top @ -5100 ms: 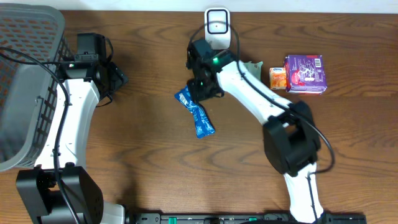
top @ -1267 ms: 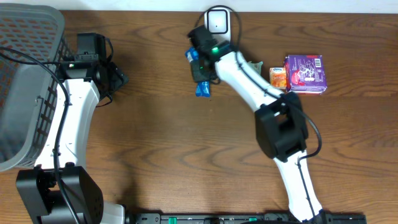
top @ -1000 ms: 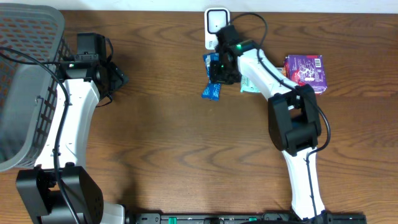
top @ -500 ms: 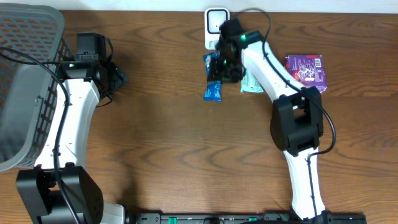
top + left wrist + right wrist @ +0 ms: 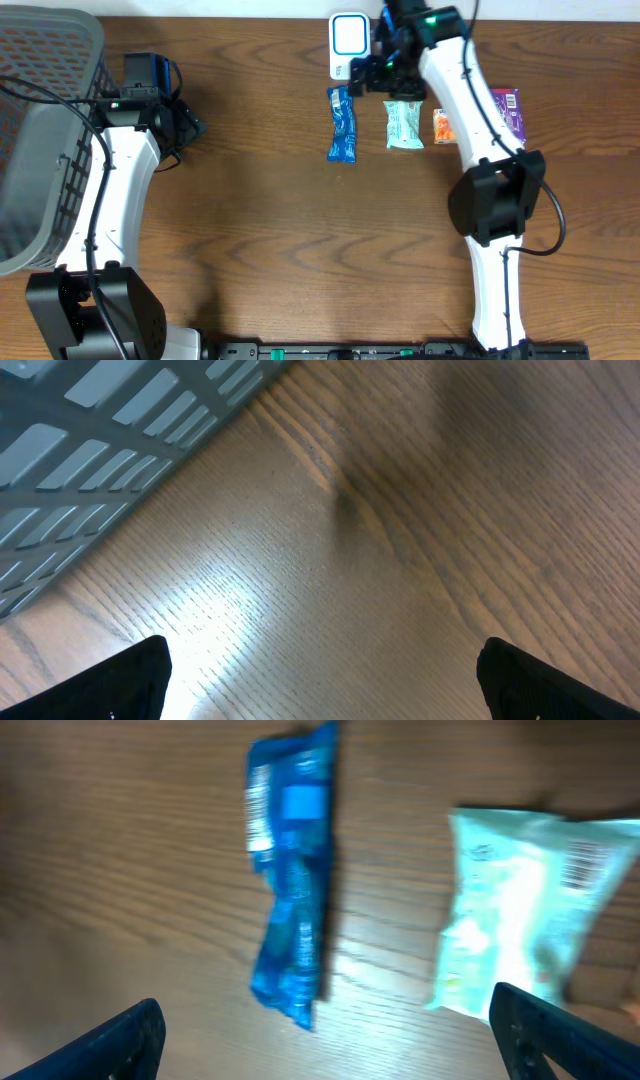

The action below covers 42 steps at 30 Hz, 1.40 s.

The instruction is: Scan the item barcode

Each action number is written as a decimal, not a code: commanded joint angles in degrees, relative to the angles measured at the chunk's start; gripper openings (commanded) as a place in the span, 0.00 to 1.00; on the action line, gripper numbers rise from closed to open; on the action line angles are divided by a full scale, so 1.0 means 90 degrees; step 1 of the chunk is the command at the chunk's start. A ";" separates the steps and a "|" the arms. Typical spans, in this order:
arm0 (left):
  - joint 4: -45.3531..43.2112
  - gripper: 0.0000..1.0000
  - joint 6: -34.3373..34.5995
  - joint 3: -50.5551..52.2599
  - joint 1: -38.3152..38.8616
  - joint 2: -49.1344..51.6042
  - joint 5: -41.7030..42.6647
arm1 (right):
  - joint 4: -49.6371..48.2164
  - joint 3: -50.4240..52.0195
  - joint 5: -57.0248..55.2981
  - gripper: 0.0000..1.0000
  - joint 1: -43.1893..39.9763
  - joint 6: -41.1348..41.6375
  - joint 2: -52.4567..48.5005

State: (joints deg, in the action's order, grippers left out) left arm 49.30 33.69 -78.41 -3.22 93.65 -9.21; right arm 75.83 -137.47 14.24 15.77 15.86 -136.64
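Both claws [image 5: 385, 72] wide, empty

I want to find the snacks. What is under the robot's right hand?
Under the open right gripper lie a blue packet and a pale green packet, side by side on the wooden table. What lies beneath the packets is covered.

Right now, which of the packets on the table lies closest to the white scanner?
The blue packet. It lies just below the white scanner, on the left end of the row, while the pale green packet, the orange packet and the purple box lie further right.
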 commanded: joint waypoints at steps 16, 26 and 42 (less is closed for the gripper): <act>0.0017 0.98 0.0075 -0.0002 -0.0015 0.0024 -0.0078 | 0.1005 -0.0138 -0.1770 0.99 -0.0816 0.0262 0.0146; 0.0017 0.98 0.0075 -0.0002 -0.0015 0.0024 -0.0075 | 0.1093 -0.0136 -0.2880 0.99 -0.2086 -0.0143 0.0146; 0.0017 0.98 0.0075 -0.0002 -0.0015 0.0024 -0.0078 | -0.0245 0.1154 0.0427 0.74 -0.4238 -0.2414 0.0143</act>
State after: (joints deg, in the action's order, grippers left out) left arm 49.30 33.69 -78.41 -3.22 93.65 -9.21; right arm 75.50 -130.21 11.88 -21.08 -1.78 -136.64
